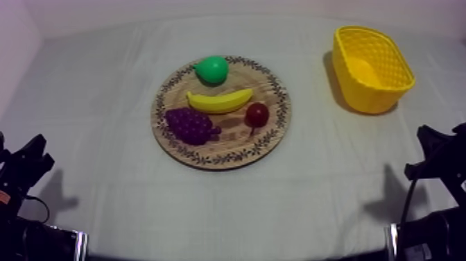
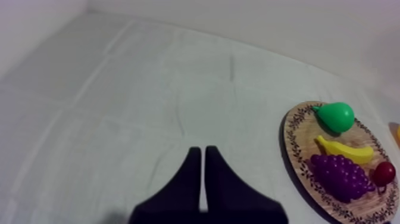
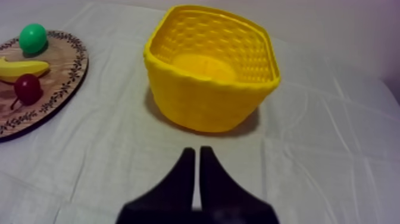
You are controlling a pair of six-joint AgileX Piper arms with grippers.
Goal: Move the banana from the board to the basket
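Note:
The yellow banana (image 1: 220, 101) lies across the middle of the round wooden board (image 1: 274, 128), between a green pear (image 1: 211, 69), purple grapes (image 1: 191, 125) and a small red fruit (image 1: 257, 114). The yellow basket (image 1: 371, 67) stands at the table's far right with nothing in it. My left gripper (image 1: 31, 156) hangs above the table at the left edge; its fingers (image 2: 202, 156) lie together as a wedge, well left of the board (image 2: 291, 152) and banana (image 2: 345, 150). My right gripper (image 1: 433, 149) hangs above the table at the right, shut (image 3: 197, 156), just in front of the basket (image 3: 208, 77), with the banana (image 3: 21, 68) off to its side.
The grey-white cloth (image 1: 104, 104) covers the table, with open room left of the board, in front of it, and between board and basket. The table's back edge runs behind the basket.

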